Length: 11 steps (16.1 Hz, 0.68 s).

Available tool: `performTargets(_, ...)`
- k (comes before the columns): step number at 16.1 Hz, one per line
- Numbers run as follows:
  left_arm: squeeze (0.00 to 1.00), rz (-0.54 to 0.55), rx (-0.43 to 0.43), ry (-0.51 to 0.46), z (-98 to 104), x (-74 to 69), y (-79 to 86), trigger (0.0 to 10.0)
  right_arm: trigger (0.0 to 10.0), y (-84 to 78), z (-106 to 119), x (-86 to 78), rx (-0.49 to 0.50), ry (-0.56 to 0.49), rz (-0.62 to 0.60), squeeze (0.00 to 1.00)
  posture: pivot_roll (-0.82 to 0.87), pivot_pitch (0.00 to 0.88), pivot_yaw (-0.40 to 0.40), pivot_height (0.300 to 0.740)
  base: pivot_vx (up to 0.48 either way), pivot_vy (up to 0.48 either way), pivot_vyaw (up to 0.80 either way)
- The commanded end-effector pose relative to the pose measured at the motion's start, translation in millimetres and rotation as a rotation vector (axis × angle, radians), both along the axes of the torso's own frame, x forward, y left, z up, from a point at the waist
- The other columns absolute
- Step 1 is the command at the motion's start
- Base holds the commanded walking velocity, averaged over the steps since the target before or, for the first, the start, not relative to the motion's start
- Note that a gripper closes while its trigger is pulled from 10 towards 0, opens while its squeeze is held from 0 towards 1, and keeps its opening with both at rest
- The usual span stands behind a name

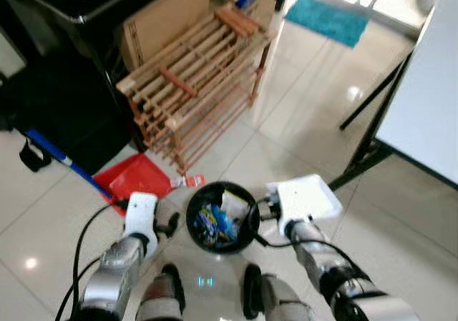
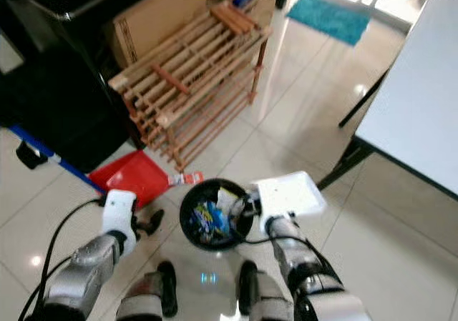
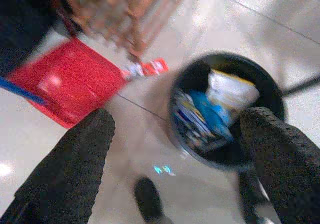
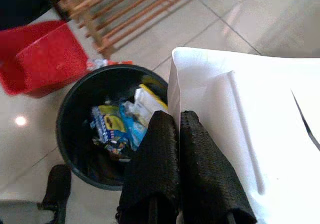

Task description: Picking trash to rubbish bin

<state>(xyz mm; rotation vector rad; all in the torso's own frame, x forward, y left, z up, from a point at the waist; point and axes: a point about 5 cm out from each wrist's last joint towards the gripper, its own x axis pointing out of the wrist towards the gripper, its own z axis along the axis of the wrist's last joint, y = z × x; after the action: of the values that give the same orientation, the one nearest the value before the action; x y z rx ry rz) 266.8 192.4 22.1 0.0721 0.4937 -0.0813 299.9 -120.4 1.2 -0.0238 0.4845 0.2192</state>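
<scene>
- A white piece of trash (image 1: 306, 198), hollow and tray-like, is gripped at one edge by the right end effector (image 4: 179, 121), whose fingers are pressed together on it.
- The trash is held above the floor (image 1: 300, 131), just beside the rim of the black bin (image 1: 197, 196) on the robot's right, not yet over the opening.
- The bin stands on the floor between the two arms and already holds wrappers (image 4: 117, 124).
- The left end effector (image 3: 175, 149) is released, its fingers (image 3: 75, 164) spread wide, beside the bin's other side.
- The piece lies near level; its long axis appears to run away from the bin, the gripped edge towards it.
- Judged best practice: the piece is to be carried over the opening and tilted edge-down before release, as its width looks close to that of the opening.
- A small red wrapper (image 1: 192, 181) lies on the floor behind the bin, near a red dustpan (image 1: 136, 178).
</scene>
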Motion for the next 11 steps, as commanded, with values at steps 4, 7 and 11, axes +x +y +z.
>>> performTargets(4,0.00,0.065,0.045,-0.040,-4,6.2,5.1,10.0,10.0,-15.6,-1,-0.8,0.048,-0.003,-0.131,0.00,0.04,0.170,-0.088,0.740,0.000,0.000,0.00)
performTargets(7,0.00,0.114,0.047,-0.102,1,17.1,6.3,10.0,10.0,-20.3,14,10.7,0.091,-0.084,-0.177,0.00,0.03,0.148,-0.091,0.740,0.000,0.000,0.00)
performTargets(11,0.00,0.143,0.037,-0.133,3,27.3,2.2,10.0,10.0,-25.8,23,17.3,0.122,-0.141,-0.218,0.00,0.02,0.125,-0.098,0.740,0.000,0.000,0.00)
